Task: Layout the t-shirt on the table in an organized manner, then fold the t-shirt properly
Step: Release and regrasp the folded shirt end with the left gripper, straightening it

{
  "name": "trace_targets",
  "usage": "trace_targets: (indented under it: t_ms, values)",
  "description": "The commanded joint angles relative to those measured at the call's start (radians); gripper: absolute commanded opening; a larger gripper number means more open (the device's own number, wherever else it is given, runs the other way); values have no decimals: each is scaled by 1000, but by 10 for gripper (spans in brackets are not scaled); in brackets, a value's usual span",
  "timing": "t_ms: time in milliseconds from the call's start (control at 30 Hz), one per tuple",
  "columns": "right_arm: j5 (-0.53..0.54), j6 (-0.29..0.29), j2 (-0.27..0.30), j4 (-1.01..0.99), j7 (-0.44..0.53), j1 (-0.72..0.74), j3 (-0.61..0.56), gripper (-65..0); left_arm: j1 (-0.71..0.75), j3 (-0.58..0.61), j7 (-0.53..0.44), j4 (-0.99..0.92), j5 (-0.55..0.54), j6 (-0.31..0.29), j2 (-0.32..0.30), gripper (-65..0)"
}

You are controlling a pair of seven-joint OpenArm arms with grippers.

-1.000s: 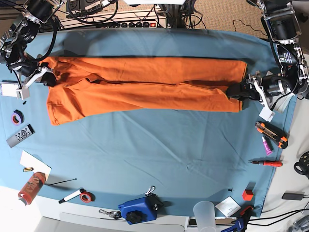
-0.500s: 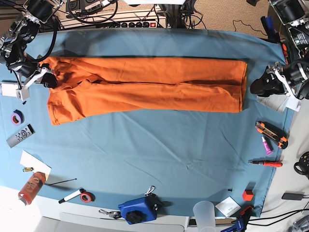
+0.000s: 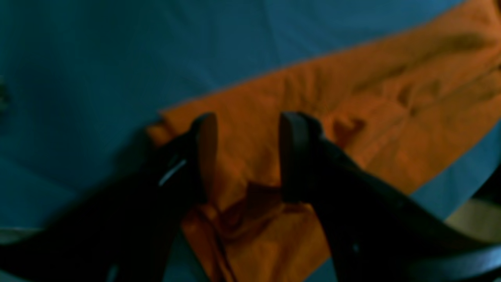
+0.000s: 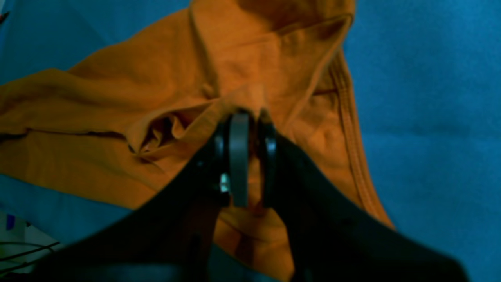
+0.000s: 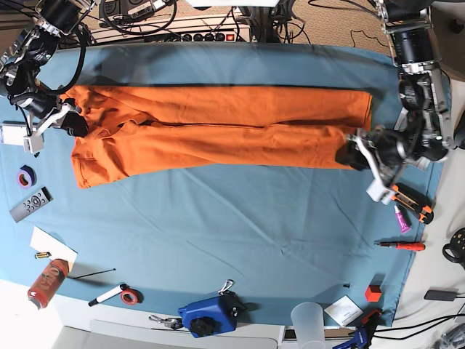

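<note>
The orange t-shirt (image 5: 218,131) lies as a long, lengthwise-folded band across the far half of the blue-teal table (image 5: 240,218). My left gripper (image 5: 352,154) is at the shirt's near right corner. In the left wrist view it (image 3: 246,152) is open, its jaws standing over the orange cloth (image 3: 352,102) with nothing between them. My right gripper (image 5: 76,123) is at the shirt's left end. In the right wrist view it (image 4: 250,129) is shut on a raised fold of the shirt (image 4: 117,98). The white neck tag is not visible.
An orange box cutter (image 5: 409,201), a pink tube (image 5: 401,218) and a screwdriver (image 5: 399,246) lie at the right edge. A blue device (image 5: 211,314), a plastic cup (image 5: 307,320) and a red tape roll (image 5: 129,296) sit along the front. A remote (image 5: 30,204), purple tape (image 5: 26,175) and a can (image 5: 47,282) are at the left.
My left gripper left the shirt's right edge, swung out to the right, then came back to the shirt's near right corner. My right gripper stays shut on the left end.
</note>
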Motion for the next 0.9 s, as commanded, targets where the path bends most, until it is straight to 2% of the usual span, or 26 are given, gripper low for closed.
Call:
trace_targets:
  t_ms: [0,267,500,700,800,867]
  values:
    - [24,1,23,18,14,9,4,-591,-11,9,25,17,-2,7,-14,-380]
    - [24,1,23,18,14,9,4,-591,90,-23,93,21,-20,4,-20,-380]
    - [23,1,23,18,14,9,4,-591,146,-79,44,31,-20,0,-20,-380]
    - [20,1,23,18,14,9,4,-591,126,-150,34,171,-4,0,-20,-379]
    - [20,1,23,18,14,9,4,-591,128,-167,15,275,89,0,-20,-379]
    - [19,1,23,18,14,9,4,-591,151,-168,-31,306,166,1,-19,-364]
